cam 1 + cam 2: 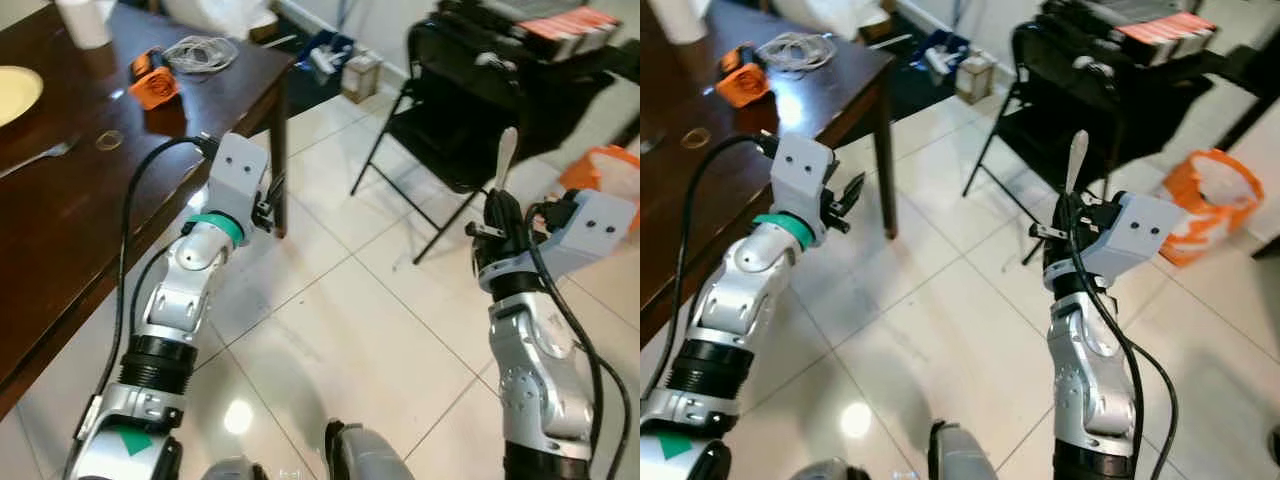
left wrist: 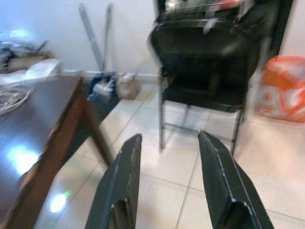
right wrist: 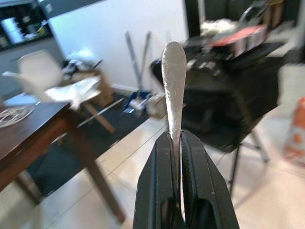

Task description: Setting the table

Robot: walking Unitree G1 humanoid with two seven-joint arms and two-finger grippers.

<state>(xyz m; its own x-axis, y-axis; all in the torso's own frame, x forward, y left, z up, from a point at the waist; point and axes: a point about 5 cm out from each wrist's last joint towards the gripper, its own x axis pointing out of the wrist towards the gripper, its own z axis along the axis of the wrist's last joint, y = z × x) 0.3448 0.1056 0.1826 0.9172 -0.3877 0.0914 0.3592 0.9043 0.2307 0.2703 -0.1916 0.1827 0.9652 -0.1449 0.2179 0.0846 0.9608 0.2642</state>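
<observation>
The right gripper (image 3: 175, 157) is clenched on the handle of a silver piece of cutlery (image 3: 174, 90), holding it about level so that its rounded end points forward; which utensil it is cannot be told, since the working end is hidden between the fingers. In the head views this gripper is raised over the tiled floor (image 1: 340, 330), well apart from the table and in front of a black folding chair (image 1: 450, 130).

The left gripper (image 2: 167, 186) is released, its 2 black fingers (image 2: 121, 181) spread with nothing between them. It hovers just off the corner of the dark wooden table (image 1: 60, 210), beside the table leg (image 1: 282, 150), and points toward the chair.

On the table lie a yellow plate (image 1: 14, 92) at the far left edge of the left eye view, a fork (image 1: 40, 157) just beside it, a small ring-shaped object (image 1: 109, 140), an orange object (image 1: 153, 86), a coil of white cable (image 1: 200, 52) and a white cup (image 1: 85, 20) at the back. An orange and white bag (image 1: 1205, 205) sits on the floor to the right of the chair, and a red and white box (image 1: 1170, 35) rests on the dark furniture behind it
</observation>
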